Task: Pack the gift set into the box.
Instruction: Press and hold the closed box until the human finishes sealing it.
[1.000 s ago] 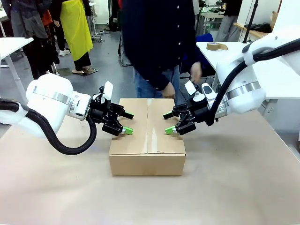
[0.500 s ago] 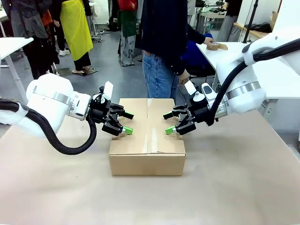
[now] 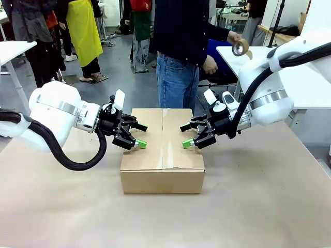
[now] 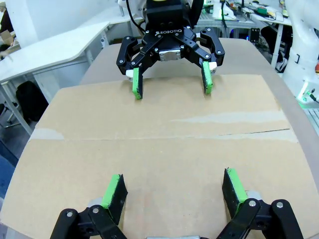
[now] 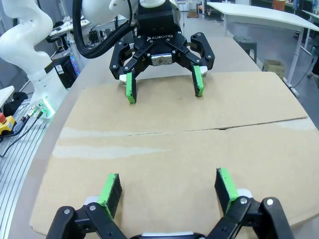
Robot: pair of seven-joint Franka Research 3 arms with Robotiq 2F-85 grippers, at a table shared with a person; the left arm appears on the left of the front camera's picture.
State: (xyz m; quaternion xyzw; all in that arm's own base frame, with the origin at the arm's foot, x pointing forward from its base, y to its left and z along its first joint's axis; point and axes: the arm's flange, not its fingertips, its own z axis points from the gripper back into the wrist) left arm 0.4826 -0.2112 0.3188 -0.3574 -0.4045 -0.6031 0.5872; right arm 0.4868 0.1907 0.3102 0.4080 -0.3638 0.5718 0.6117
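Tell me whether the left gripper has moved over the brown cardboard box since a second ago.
No. The left gripper sits at the same spot over the left edge of the closed brown cardboard box, open, as before.

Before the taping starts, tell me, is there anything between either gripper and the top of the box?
Nothing visible. The left gripper and right gripper are both open over the closed flaps of the box, facing each other with bare cardboard between them.

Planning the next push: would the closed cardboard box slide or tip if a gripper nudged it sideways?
Probably slides: the box is low, wide and sits flat on the table. The flaps look closed but the centre seam shows no fresh tape, so they may flex under the left gripper or right gripper. Weight can't be judged.
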